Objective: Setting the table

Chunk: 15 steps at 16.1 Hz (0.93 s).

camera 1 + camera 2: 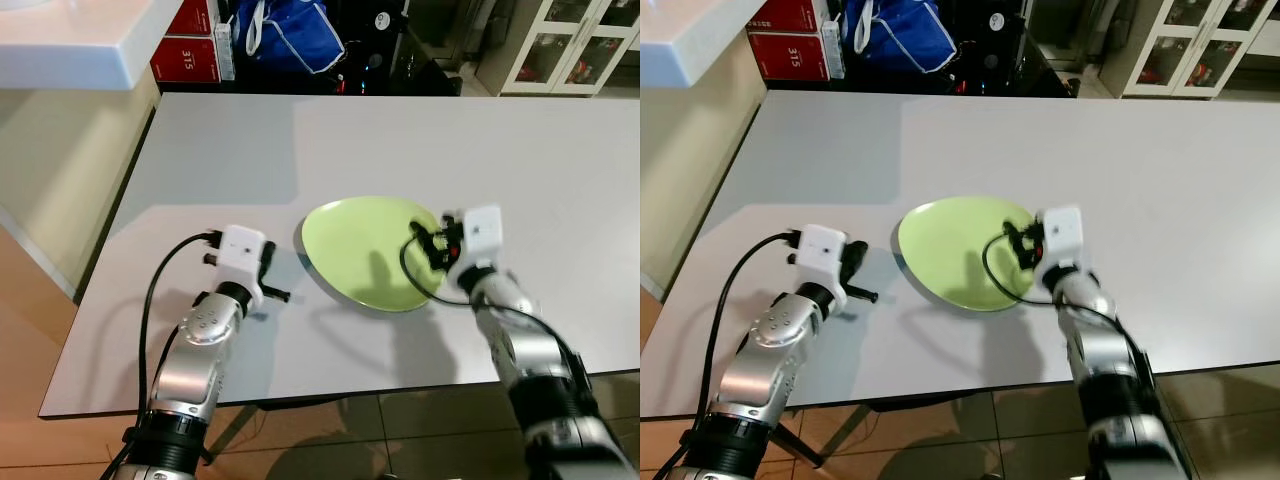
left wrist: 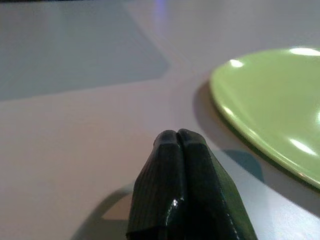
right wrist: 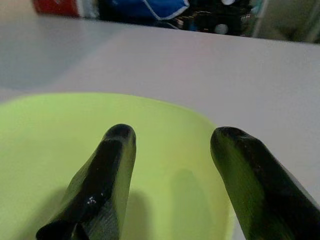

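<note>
Where table [image 1: 420, 140] meets red boxes [image 1: 190, 45]

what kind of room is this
Probably a home dining area: a grey table bearing a green plate, a glass-fronted cabinet behind it, and a white counter to the robot's left.

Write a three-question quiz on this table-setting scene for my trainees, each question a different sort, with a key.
1. True or false: the left claw is shut and empty.
2. Which claw hovers over the green plate? A) left B) right
3. Fill in: the right claw has its fingers ____.

Key: 1 true. 2 B: the right one is over the plate's right rim; the left hovers above the grey table beside the plate. 3 open.
</note>
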Tool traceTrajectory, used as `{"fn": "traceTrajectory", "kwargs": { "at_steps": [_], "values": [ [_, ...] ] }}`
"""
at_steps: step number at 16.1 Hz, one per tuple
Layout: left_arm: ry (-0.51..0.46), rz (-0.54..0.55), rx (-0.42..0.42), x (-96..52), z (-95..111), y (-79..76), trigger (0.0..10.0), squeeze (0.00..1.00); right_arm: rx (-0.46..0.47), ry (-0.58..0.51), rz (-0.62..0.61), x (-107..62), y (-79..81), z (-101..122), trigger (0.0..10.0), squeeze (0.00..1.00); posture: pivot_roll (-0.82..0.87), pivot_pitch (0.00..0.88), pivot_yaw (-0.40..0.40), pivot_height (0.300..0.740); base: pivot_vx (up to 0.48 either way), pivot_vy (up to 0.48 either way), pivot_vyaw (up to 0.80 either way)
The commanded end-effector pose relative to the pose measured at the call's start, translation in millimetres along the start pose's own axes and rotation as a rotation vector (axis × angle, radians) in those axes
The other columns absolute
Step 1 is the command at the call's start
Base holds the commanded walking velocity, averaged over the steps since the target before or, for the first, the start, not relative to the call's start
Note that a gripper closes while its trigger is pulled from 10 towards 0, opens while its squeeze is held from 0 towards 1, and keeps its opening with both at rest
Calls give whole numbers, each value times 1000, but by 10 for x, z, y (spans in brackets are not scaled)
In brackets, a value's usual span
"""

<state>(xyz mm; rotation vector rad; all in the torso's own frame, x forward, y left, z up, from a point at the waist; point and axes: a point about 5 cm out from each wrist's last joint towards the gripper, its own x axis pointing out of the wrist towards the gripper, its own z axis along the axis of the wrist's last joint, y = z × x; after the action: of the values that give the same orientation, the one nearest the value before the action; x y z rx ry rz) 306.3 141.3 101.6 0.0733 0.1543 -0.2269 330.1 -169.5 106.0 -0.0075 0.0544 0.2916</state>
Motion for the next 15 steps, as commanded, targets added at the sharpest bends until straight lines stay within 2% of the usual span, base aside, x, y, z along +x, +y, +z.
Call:
{"fn": "traceTrajectory", "kwargs": {
  "at_steps": [1, 4, 5, 8, 9, 10, 11, 13, 15],
  "values": [
    [-14, 47, -41, 19, 20, 53, 10000, 0, 45, -112, 33, 1, 13, 237, 10000, 0, 92, 0, -24, 740, 0, 0, 0],
    [-73, 116, -65, 21, 85, 147, 10000, 0, 41, -203, 76, -76, 51, 317, 10000, 0, 92, 0, -21, 740, 0, 0, 0],
    [-139, 99, -109, 21, 146, 164, 10000, 0, 40, -181, 127, -150, 106, 251, 10000, 0, 89, 0, -19, 740, 0, 0, 0],
    [-136, 91, -106, -20, 154, 163, 10000, 0, 14, -142, 159, -292, 189, 81, 10000, 0, 77, 0, -14, 740, 0, 0, 0],
    [-132, 71, -120, -37, 151, 139, 10000, 0, 6, -105, 156, -340, 215, -27, 10000, 0, 79, 0, -13, 740, 0, 0, 0],
    [-134, 28, -111, -71, 148, 83, 10000, 0, 15, -25, 162, -417, 256, -212, 10000, 0, 80, 0, -12, 740, 0, 0, 0],
    [-113, -8, -67, -136, 79, 59, 10000, 0, 14, 61, 163, -479, 280, -401, 10000, 0, 80, 0, -10, 740, 0, 0, 0],
    [-50, -36, -30, -237, -88, 94, 10000, 0, -3, 138, 155, -533, 287, -573, 10000, 0, 84, 0, -4, 740, 0, 0, 0],
    [-10, -41, -26, -285, -176, 134, 10000, 0, -11, 148, 154, -540, 305, -611, 10000, 0, 85, 0, 3, 740, 0, 0, 0]
  ]
}}
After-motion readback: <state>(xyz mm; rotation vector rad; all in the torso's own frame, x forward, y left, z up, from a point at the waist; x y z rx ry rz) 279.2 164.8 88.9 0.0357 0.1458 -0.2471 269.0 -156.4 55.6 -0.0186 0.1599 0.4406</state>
